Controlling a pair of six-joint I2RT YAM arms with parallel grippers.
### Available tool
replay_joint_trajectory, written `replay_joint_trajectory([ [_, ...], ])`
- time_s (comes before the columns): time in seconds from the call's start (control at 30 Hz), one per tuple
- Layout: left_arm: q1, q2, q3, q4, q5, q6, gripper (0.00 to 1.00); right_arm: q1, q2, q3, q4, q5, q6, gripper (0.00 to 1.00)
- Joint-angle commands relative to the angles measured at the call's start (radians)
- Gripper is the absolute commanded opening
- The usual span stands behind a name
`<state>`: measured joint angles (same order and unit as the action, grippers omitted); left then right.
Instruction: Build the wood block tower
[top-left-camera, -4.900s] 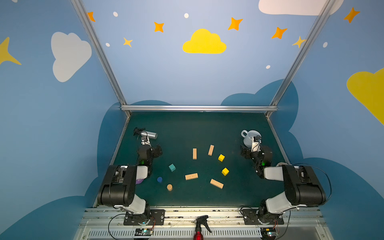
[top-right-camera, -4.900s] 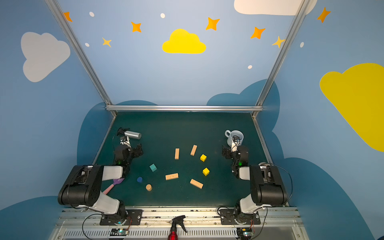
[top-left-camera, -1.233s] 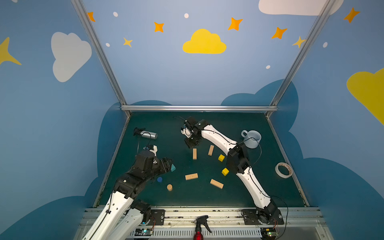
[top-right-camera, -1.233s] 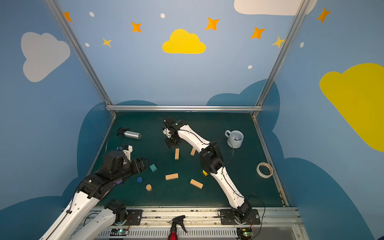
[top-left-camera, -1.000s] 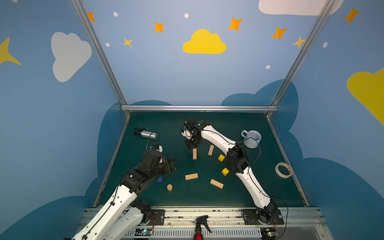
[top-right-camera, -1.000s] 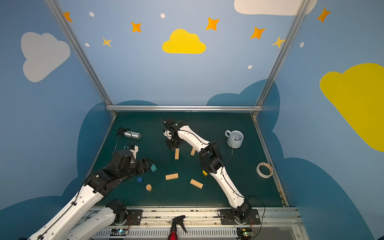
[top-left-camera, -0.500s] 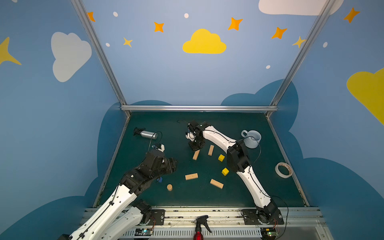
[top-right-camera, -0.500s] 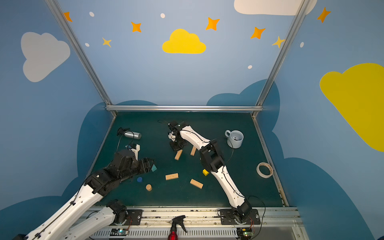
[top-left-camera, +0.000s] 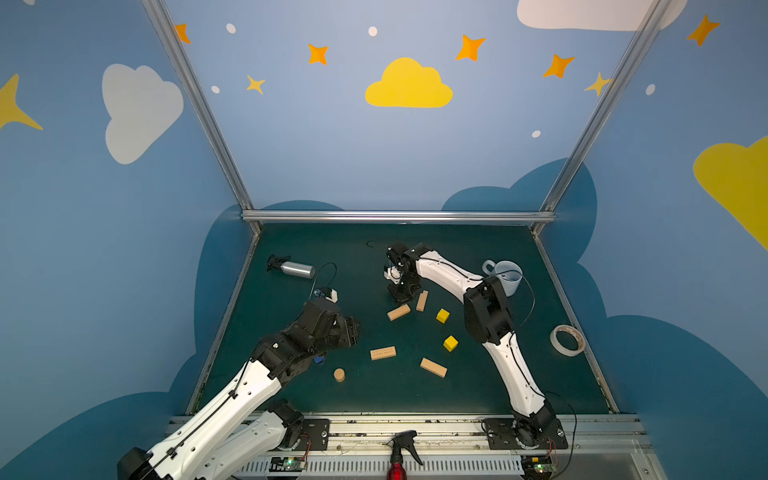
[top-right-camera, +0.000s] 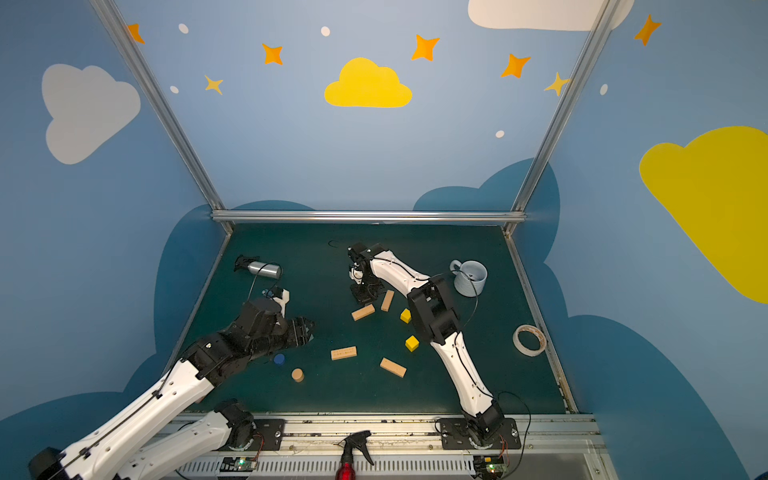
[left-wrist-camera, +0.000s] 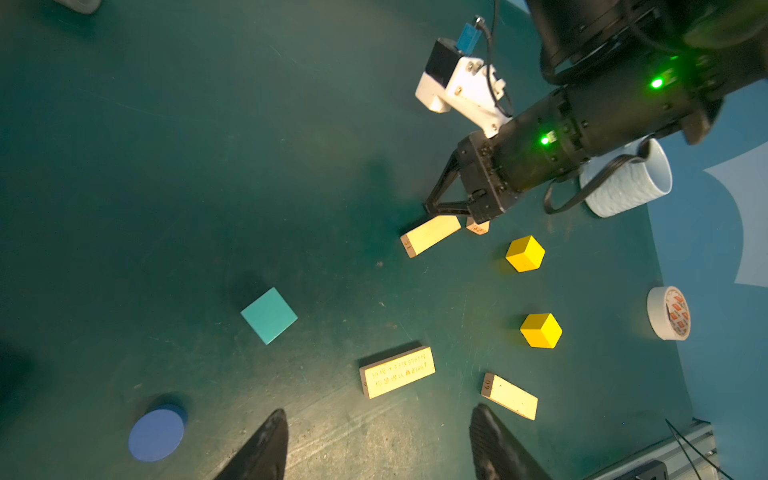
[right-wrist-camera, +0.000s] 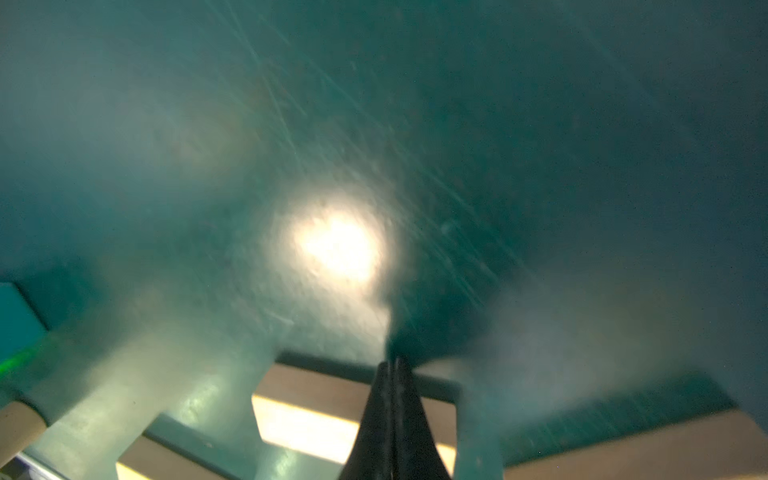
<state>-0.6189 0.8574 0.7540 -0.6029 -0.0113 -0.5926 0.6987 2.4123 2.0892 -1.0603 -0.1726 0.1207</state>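
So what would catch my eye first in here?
Two white arms leaning over the dark green table: the right gripper, shut, points down at the far middle beside two tan planks, while the open left gripper hangs over the left side. Two bright yellow cubes lie loose right of centre, and a yellow cloud is painted on the back wall.

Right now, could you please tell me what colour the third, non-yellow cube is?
Teal; the cube shows best in the left wrist view.
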Motion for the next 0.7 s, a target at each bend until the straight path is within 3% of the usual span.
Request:
replay_joint_trajectory([
  [0.0,-0.017,0.03,0.019,0.04,-0.009,-0.007,0.69,-0.002,-0.077,-0.048,0.012,0.013,0.02,0.0],
  [0.37,-0.054,0.251,0.068,0.129,0.034,-0.003,0.68,-0.019,-0.179,-0.1,0.02,-0.015,0.038,0.0],
  [0.47,-0.055,0.327,0.079,0.189,0.08,-0.008,0.65,-0.03,-0.229,-0.13,0.03,-0.026,0.037,0.12],
  [0.57,-0.056,0.417,0.107,0.222,0.119,-0.026,0.65,-0.047,-0.278,-0.184,0.06,-0.078,0.037,0.36],
  [0.67,-0.056,0.507,0.136,0.243,0.146,-0.048,0.62,-0.07,-0.317,-0.252,0.093,-0.122,0.036,0.42],
])
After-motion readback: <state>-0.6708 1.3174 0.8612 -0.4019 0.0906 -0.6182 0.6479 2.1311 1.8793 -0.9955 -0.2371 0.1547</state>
